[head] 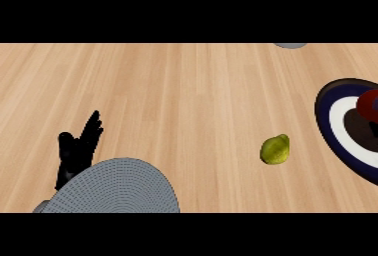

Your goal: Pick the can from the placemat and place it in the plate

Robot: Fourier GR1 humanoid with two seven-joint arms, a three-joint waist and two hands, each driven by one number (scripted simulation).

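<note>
Resting well to the left of the plate, the left hand shows black against the wooden counter. Its fingers are straight and point away from the robot with the thumb set apart, released and grasping nothing. Its lower part is hidden behind a grey, finely meshed rounded shape at the view's lower edge, far left of the plate; I cannot tell whether this is the forearm or something else.

The plate, with a dark blue rim, a white ring and a dark centre, is cut off by the right edge. A red round thing, apparently the can, sits over the plate's upper inner part. Too little of it shows to read any label.

A yellow-green fruit lies just left of the plate's lower rim, apart from it. A small grey object peeks in beyond the plate, at the far edge.
</note>
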